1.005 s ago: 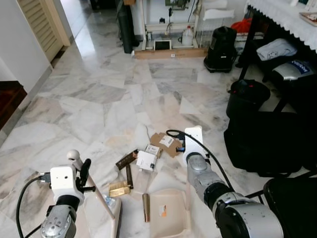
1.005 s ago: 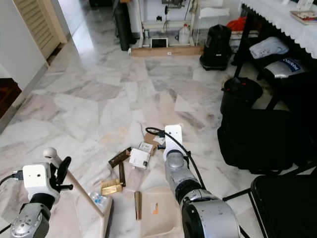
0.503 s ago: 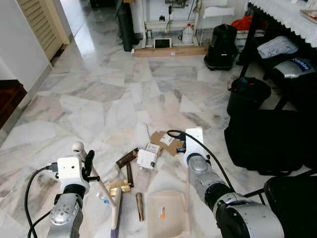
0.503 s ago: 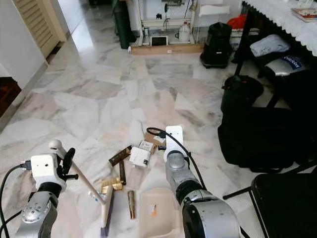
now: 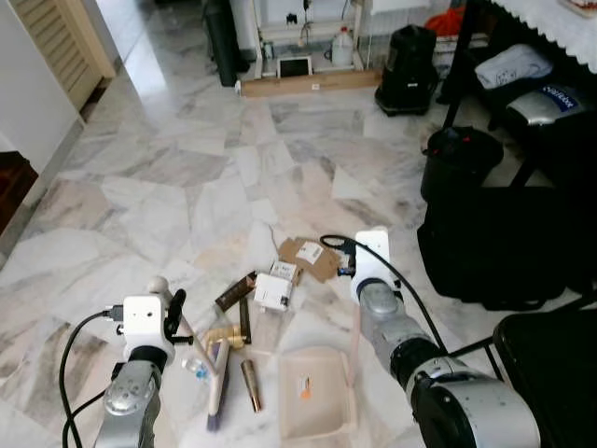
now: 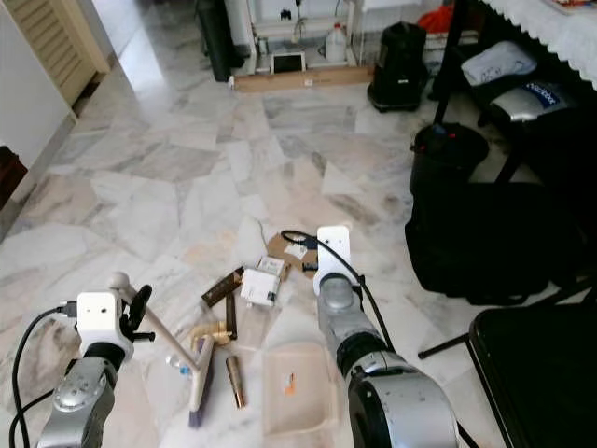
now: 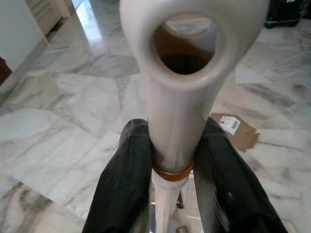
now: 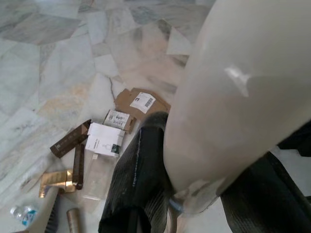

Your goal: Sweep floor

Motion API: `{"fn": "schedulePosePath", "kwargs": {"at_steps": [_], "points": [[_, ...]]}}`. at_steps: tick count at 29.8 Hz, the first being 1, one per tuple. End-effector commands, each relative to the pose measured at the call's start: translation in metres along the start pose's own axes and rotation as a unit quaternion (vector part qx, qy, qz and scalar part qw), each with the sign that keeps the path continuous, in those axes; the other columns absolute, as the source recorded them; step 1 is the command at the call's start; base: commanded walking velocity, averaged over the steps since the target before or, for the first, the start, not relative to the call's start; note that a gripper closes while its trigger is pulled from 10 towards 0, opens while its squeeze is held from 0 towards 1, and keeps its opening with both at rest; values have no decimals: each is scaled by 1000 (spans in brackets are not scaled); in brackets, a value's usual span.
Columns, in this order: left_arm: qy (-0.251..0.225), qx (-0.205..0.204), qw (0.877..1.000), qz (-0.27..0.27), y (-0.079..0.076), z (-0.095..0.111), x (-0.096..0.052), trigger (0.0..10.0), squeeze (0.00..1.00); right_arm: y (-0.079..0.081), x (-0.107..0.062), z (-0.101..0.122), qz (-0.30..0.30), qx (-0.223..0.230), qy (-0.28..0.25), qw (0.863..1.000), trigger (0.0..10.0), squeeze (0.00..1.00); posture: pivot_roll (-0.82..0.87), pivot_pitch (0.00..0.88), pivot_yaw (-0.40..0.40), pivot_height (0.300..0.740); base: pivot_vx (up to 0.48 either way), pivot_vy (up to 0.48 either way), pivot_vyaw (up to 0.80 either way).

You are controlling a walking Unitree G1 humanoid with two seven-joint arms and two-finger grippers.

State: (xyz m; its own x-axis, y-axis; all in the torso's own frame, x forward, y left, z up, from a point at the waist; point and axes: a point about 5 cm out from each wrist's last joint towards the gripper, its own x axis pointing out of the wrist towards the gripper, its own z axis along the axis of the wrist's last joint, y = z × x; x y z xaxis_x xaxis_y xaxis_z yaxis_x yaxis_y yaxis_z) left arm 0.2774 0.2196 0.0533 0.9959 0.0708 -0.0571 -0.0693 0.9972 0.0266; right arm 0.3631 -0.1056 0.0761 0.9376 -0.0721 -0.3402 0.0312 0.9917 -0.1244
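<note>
Sweeping barely begun, I judge | left gripper (image 7: 172,170) clenched on cream plastic broom handle (image 7: 177,73) | right gripper (image 8: 194,194) clasps beige dustpan (image 5: 317,406) handle | boxes, gold tube (image 5: 251,399) unswept on marble floor (image 5: 187,187)

Bare marble floor (image 5: 187,159) lies wide open toward 12 and 10 o'clock; black bags (image 5: 494,252) block 2 o'clock; small boxes (image 5: 275,291) crowd straight ahead.

Left hand (image 7: 172,167) clamped round handle; right hand (image 8: 194,194) likewise, both arms low.
</note>
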Motion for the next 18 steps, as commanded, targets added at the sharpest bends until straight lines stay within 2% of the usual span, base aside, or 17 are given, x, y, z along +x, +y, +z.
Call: {"fn": "schedulePosePath", "kwargs": {"at_steps": [1, 6, 12, 14, 15, 18], "points": [[39, -21, 999, -3, 2, -18, -6, 10000, 0, -4, -2, -16, -6, -5, 32, 999, 10000, 0, -68, 204, 86, 740, 0, 0, 0], [61, -36, 997, -22, 3, -21, -7, 10000, 0, -5, -3, -19, -7, -5, 36, 999, 10000, 0, -63, 193, 98, 740, 0, 0, 0], [29, -76, 997, -17, 9, -4, -8, 10000, 0, 5, -5, -21, 8, -22, 37, 999, 10000, 0, -26, 185, 107, 740, 0, 0, 0], [2, -105, 994, -22, 7, 9, -3, 10000, 0, 12, -6, -20, 26, -51, 27, 998, 10000, 0, -15, 179, 111, 740, 0, 0, 0], [2, -105, 994, -22, 7, 9, -3, 10000, 0, 12, -6, -20, 26, -51, 27, 998, 10000, 0, -15, 179, 111, 740, 0, 0, 0], [-12, -120, 992, -31, 3, 20, 2, 10000, 0, 26, -8, -11, 60, -151, -25, 986, 10000, 0, -13, 173, 119, 740, 0, 0, 0]]}}
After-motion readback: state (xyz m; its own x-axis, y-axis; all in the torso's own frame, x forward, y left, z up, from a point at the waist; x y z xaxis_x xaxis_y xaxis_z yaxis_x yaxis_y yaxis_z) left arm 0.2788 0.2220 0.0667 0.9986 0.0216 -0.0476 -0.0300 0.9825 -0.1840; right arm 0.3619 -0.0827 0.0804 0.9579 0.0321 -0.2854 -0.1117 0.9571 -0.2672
